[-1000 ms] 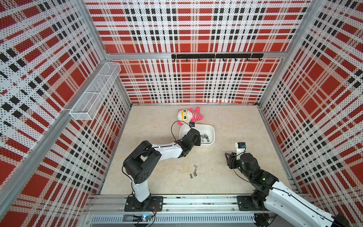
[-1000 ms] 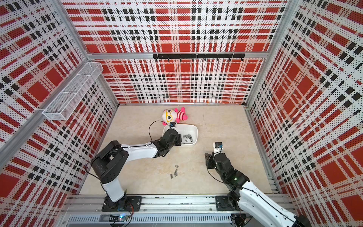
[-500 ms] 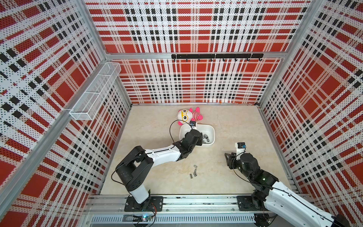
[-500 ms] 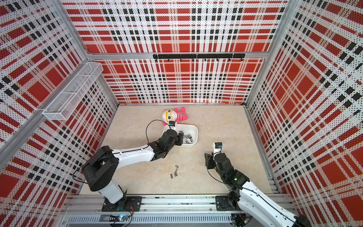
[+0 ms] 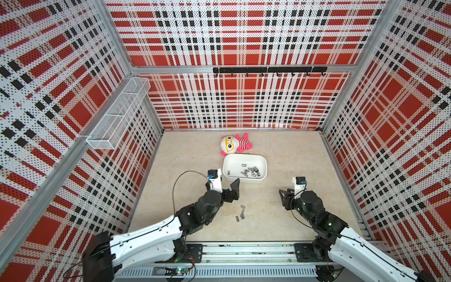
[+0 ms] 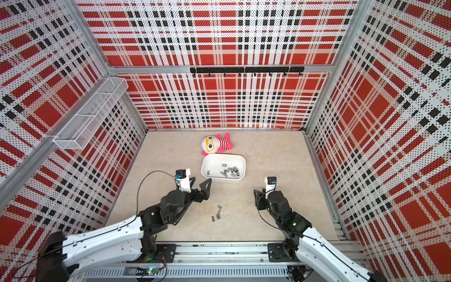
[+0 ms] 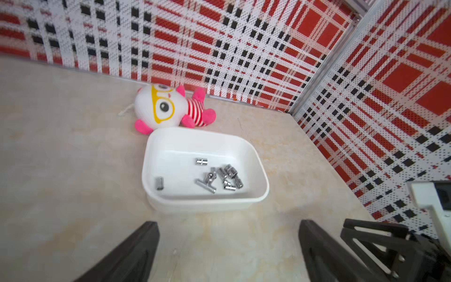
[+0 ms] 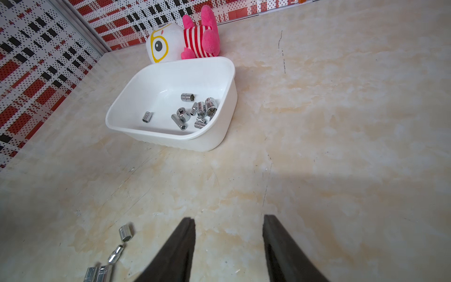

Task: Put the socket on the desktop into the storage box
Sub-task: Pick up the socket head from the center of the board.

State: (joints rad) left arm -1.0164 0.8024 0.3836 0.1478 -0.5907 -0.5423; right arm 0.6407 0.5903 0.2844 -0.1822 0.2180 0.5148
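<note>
Lying toward the front edge of the tabletop (image 5: 292, 219), the sockets (image 5: 242, 216) seem small steel pieces, hard and slippery; pinch one across its round body. Left tool (image 7: 227, 223) is wide open, empty, beside the storage box (image 5: 235, 164); right tool (image 8: 229, 218) half open, empty.

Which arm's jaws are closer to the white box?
Left. The left arm has its jaws by the near left corner of the storage box; the right arm has its jaws slightly nearer the front, to the box's right.
</note>
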